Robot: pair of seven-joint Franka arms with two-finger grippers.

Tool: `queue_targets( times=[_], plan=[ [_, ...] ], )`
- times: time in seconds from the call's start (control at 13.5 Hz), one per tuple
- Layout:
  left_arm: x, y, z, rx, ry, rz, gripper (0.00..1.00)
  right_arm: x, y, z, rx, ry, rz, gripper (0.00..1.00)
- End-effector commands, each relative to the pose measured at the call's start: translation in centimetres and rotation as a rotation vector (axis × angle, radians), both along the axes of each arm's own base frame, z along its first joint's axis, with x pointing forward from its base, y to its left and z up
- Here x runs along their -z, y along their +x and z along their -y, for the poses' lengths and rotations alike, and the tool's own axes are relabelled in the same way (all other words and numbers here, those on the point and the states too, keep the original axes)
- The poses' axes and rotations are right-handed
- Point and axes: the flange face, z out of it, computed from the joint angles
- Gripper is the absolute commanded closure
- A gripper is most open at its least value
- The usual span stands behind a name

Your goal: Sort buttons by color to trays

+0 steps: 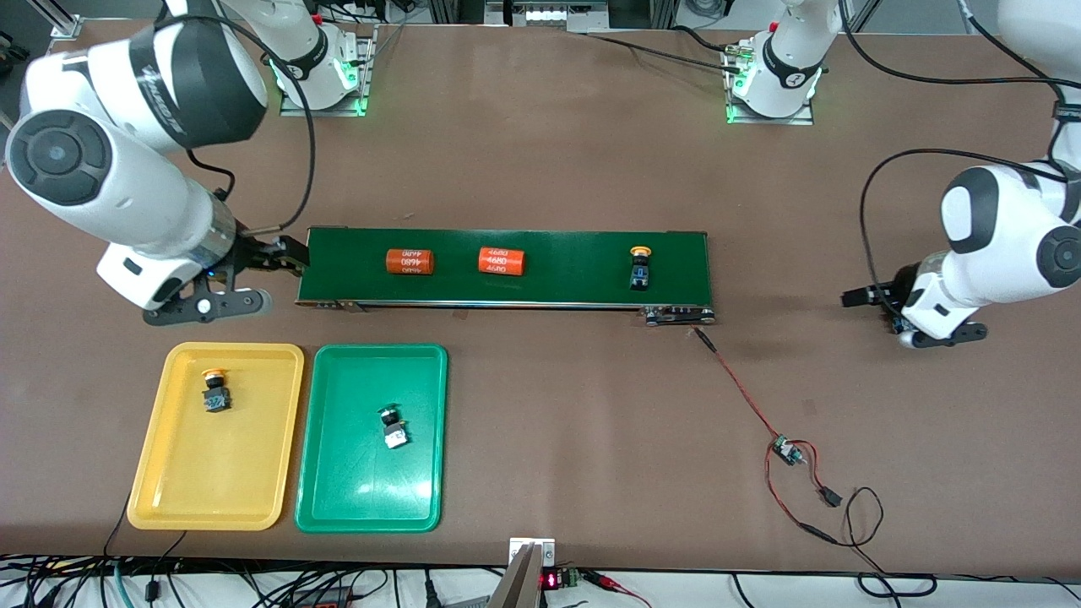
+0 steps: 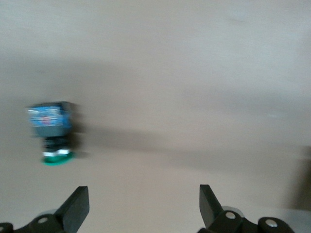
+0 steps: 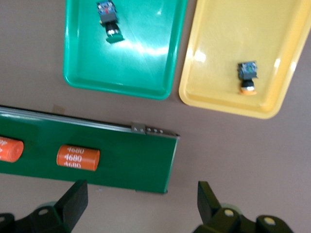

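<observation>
Front view: yellow tray lower left of frame, one yellow-cap button lying in its upper part; green tray just beside it toward frame center, w/ a green-cap button near its middle. Dark green conveyor belt runs across mid-frame; another yellow-cap button sits on it toward the left arm's end, plus two orange cylinders w/ white print toward the right arm's end. Right gripper at mid-left of frame, at the belt's end, fingers spread wide, nothing in them; its wrist view shows both trays and the belt end below it. Left gripper at mid-right of frame, low over bare tabletop well apart from the belt, jaws wide, holding nothing. Left wrist view: a second green-cap button lies on its side on the brown table, at left-center of that frame, clear of both fingers, blurred. Red/black wires w/ small circuit board in lower right of front view.
</observation>
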Motion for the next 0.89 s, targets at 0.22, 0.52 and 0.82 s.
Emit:
queue_targets(
  times=[0.22,0.52,0.82],
  plan=[
    [3.9,-0.1,-6.3,-0.031,0.012,0.021,0.00,-0.6,-1.0,1.6,0.062,0.038,-0.036,0.00],
    [5.0,-0.1,-6.8,-0.026,0.002,0.030,0.00,-0.9,-0.9,2.0,0.070,0.040,-0.028,0.00],
    [5.6,0.4,-8.4,-0.013,-0.013,0.037,0.00,-0.9,-0.8,2.6,0.080,0.035,-0.029,0.00]
  ],
)
